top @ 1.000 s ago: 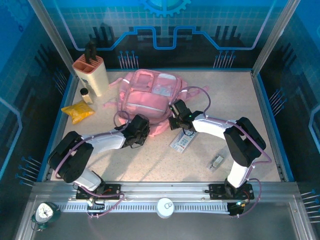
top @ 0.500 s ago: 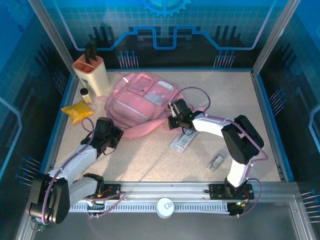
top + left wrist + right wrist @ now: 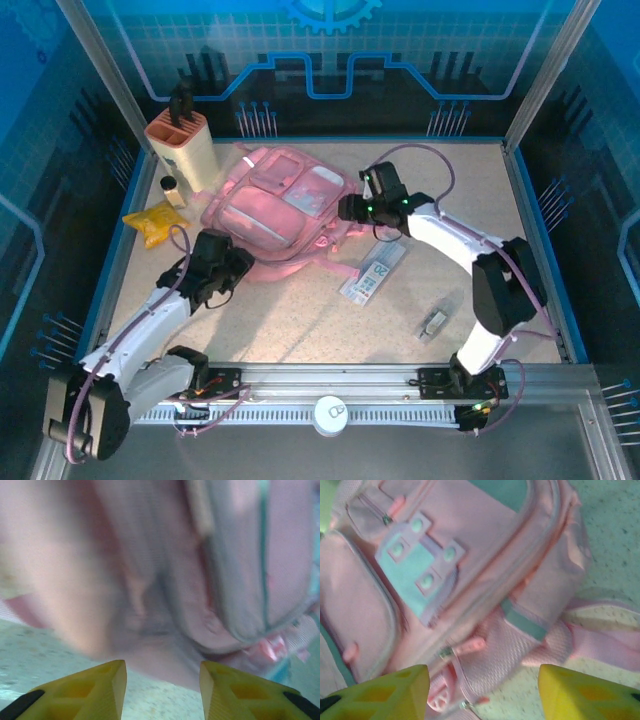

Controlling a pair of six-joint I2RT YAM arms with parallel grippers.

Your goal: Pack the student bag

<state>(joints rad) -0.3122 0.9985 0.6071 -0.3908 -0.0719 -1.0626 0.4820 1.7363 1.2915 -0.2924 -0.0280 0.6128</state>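
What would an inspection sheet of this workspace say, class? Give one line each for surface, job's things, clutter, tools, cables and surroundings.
Surface: speckled beige table, no spills seen.
Job's things: student bag lying flat, far centre, straps trailing toward the arms.
Clutter: knife block, small bottle and yellow packet at left; flat printed packet and small grey item at right.
Tools: left tool open at the bag's near-left edge; right tool open at its right side.
Cables: purple cables looped along both arms; no snag that I can tell.
Surroundings: blue printed walls, metal frame; small clock off the table, near left.
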